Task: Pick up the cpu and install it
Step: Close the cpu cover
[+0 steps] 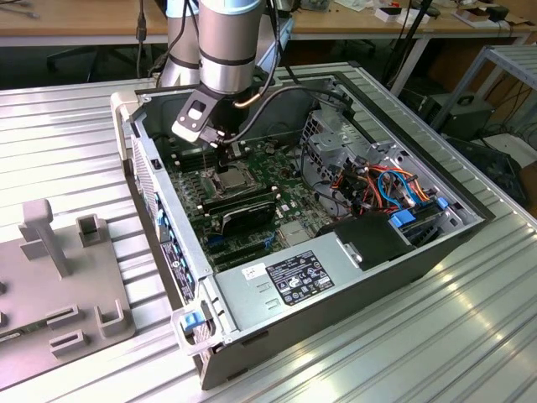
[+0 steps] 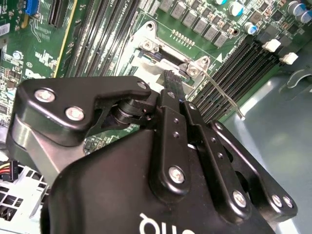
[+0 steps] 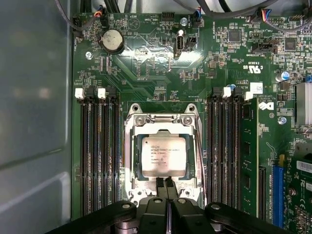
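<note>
Hovering w/ gripper fingers pinched together, empty, at edge of cpu, centre frame, seated in socket.

1. Chip hidden behind gripper body in second wrist view.
2. Arm cut off at top edge, exterior view.
3. Chip print too small to read.
</note>
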You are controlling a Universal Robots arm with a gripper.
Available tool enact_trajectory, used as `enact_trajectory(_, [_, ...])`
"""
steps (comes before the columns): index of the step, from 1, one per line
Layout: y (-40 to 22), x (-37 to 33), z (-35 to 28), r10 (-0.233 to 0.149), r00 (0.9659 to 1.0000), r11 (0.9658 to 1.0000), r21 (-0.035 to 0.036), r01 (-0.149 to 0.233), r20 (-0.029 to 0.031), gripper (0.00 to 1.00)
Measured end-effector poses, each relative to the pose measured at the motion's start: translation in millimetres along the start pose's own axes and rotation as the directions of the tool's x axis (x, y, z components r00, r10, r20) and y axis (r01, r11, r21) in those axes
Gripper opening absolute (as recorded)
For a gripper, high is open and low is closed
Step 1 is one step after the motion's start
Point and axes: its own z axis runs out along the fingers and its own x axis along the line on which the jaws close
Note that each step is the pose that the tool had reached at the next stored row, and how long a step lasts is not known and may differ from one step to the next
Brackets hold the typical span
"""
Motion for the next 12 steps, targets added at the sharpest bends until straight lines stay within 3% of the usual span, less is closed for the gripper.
enact_trajectory(4, [-4.5, 2.3, 1.4, 0.0, 1.0, 1.0, 0.0001, 0.0, 0.0001, 0.11])
enact_trajectory(9, [-6.5, 3.7, 9.6, 0.0, 1.0, 1.0, 0.0001, 0.0, 0.0004, 0.11])
enact_trajectory(12, [-7.6, 5.7, 11.3, 0.0, 1.0, 1.0, 0.0002, 0.0, 0.0005, 0.11])
